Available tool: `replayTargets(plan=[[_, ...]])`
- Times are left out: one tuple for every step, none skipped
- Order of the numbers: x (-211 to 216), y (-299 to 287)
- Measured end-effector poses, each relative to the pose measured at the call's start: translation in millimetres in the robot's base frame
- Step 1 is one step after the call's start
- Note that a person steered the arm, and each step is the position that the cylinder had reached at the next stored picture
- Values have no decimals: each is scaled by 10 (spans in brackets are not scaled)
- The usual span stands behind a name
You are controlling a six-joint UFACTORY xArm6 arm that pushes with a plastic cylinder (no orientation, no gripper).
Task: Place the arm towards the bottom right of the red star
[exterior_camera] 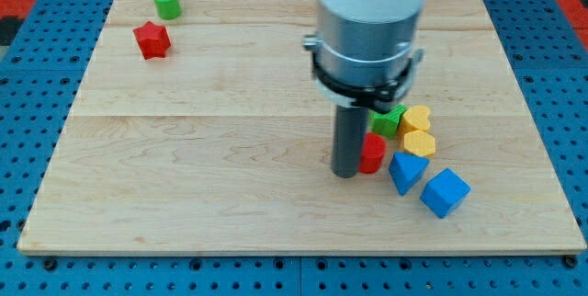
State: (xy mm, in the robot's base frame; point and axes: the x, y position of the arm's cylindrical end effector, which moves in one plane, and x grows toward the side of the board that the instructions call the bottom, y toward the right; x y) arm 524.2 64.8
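Red star (152,39) sits up in the view's top left on the wooden board (202,149), green cylinder (166,3) just above it. My tip (344,173) is a little right of center, touching a red block (372,153). No fingers here, just a rod. Further right: green block (390,119), two yellow blocks (417,130), blue triangle (405,172), blue cube (445,192).

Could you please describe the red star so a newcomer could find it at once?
On the wooden board, look to the top-left corner of the view, far from the cluster beside my tip. Two blocks sit there; the red star is the lower one, pointed, unlike the green cylinder.
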Motion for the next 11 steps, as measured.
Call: replayTargets(plan=[[4, 115], [139, -907], [138, -2032], [-200, -2709], [-660, -3219], [-1409, -3270], [-1901, -3313], [-1963, -2542], [-1951, -1551], [-2038, -1186], [-1805, -1352]])
